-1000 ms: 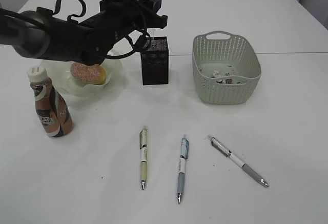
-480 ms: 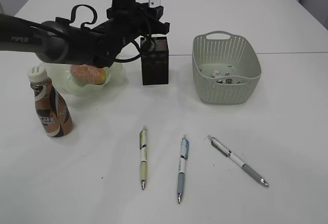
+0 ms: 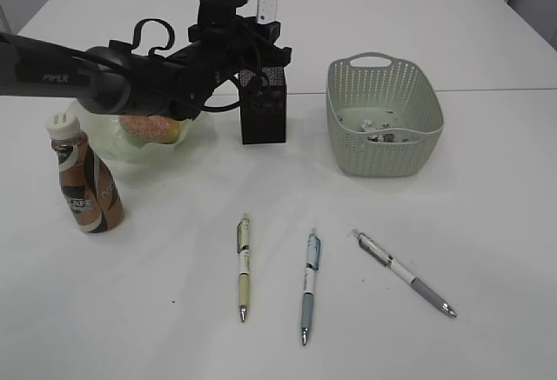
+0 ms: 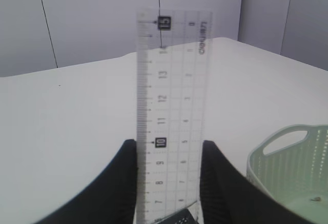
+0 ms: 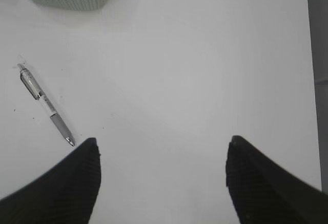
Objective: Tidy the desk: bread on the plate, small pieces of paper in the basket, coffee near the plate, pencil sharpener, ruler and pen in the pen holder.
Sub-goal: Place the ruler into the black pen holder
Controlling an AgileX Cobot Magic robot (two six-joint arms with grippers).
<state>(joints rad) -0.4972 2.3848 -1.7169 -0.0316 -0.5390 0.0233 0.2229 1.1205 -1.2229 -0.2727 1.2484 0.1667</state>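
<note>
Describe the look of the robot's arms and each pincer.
The left arm is matte black and tubular, with white "PIPER" lettering, looping black cables, and a grey-topped camera block by the left pincer. The right pincer shows only two black, rounded fingers.

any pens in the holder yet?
No, all three pens lie on the table, in front of the holder.

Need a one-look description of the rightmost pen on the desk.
Start at the green basket; in front of it lie three pens. Take the rightmost pen: white and silver with a grey grip, lying slanted, unlike the yellowish pen and blue pen, which lie nearly parallel.
</note>
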